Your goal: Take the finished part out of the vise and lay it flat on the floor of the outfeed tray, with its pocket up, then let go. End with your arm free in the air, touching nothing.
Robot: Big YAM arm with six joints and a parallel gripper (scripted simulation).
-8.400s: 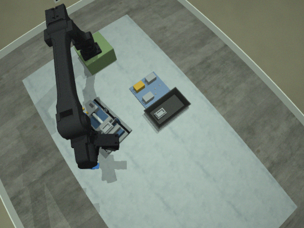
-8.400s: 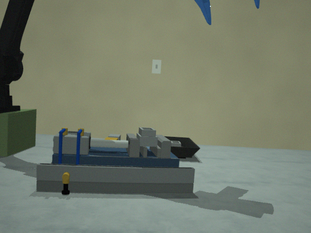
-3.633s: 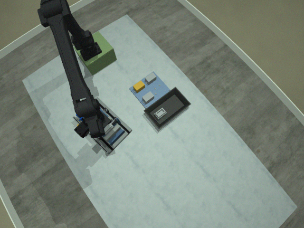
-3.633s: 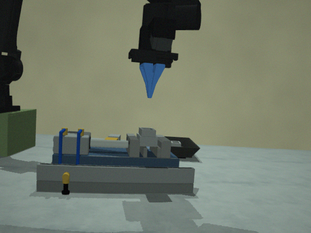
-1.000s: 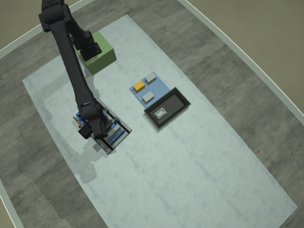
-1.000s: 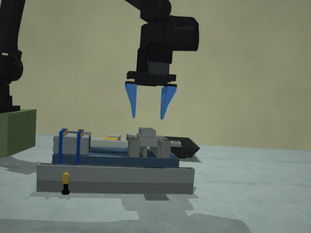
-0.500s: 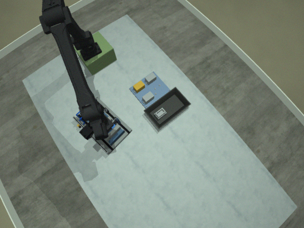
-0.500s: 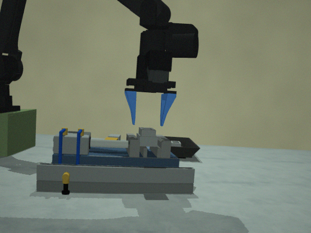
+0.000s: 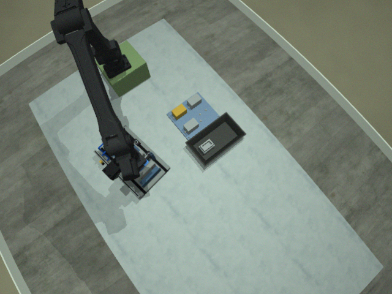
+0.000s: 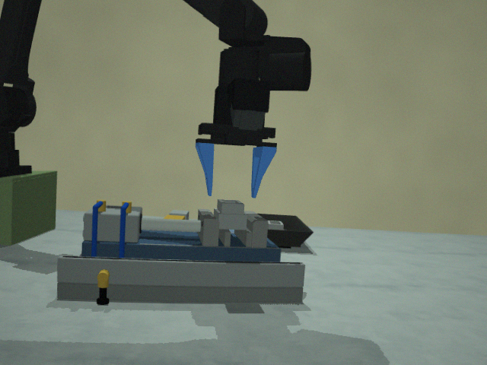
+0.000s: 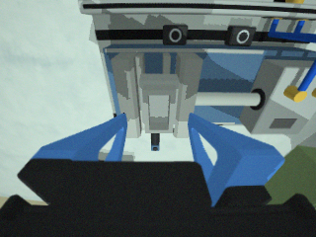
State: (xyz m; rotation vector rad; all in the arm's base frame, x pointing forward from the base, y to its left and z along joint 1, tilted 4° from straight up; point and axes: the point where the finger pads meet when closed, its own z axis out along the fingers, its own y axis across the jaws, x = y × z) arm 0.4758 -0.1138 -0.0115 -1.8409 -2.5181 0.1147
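The finished part [image 10: 230, 214], a grey block with a pocket in its top, stands between the two grey jaws of the vise [image 10: 180, 245]. It also shows in the wrist view [image 11: 158, 106]. My gripper [image 10: 232, 194] hangs straight above the part with its blue fingers pointing down, tips just above the part's top. The fingers are open and empty, one on each side of the part [image 11: 155, 131]. In the overhead view the arm hides the part, and the vise [image 9: 136, 167] shows under my wrist. The dark outfeed tray [image 9: 215, 138] lies to the right of the vise.
A grey pocketed part [image 9: 206, 146] lies in the tray. A blue plate [image 9: 193, 115] with an orange block and two grey blocks sits behind the tray. The green pedestal [image 9: 126, 68] holds the arm base. The vise has blue handles [image 10: 108, 227] and a yellow knob [image 10: 103, 278].
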